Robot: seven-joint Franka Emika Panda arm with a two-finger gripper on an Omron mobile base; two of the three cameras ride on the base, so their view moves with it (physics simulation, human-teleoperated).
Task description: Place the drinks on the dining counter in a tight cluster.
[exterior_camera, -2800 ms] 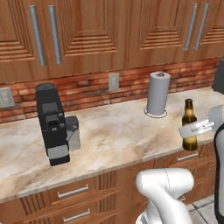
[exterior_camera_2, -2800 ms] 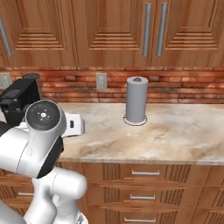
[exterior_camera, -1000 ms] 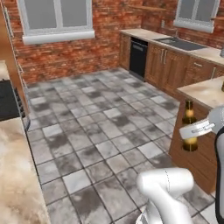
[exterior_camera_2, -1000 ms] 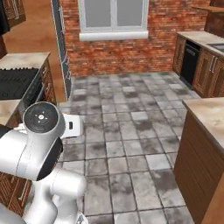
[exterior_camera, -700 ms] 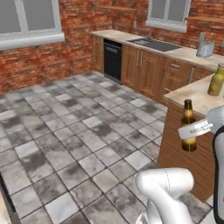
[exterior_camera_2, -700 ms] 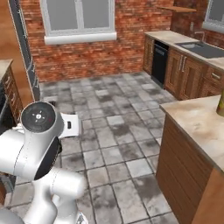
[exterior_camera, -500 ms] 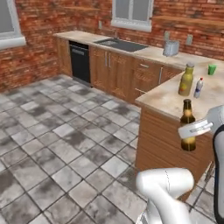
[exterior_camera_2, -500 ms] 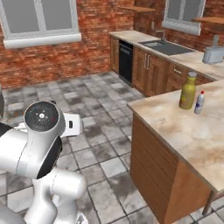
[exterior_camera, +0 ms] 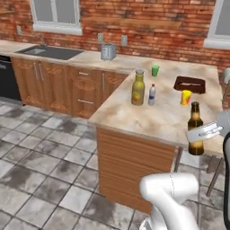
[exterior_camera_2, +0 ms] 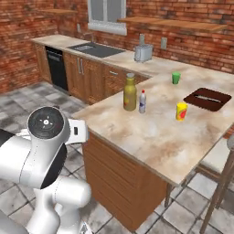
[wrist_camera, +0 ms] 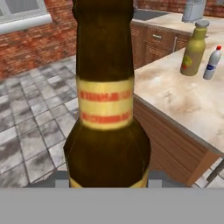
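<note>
Beige marble dining counter (exterior_camera: 152, 117) holds a big olive-yellow bottle (exterior_camera: 138, 88), with a small clear red-capped bottle (exterior_camera: 152, 95) at its 3 o'clock. Gripper (exterior_camera: 203, 132) pinches a slim brown glass bottle (exterior_camera: 195, 130).

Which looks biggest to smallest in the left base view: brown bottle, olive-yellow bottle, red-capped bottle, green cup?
1. Brown bottle, held upright in the gripper; it is nearest the camera, so its lead is unsure.
2. Olive-yellow bottle.
3. Red-capped bottle.
4. Green cup, farthest back, so its true rank against the red-capped bottle is unsure.
</note>
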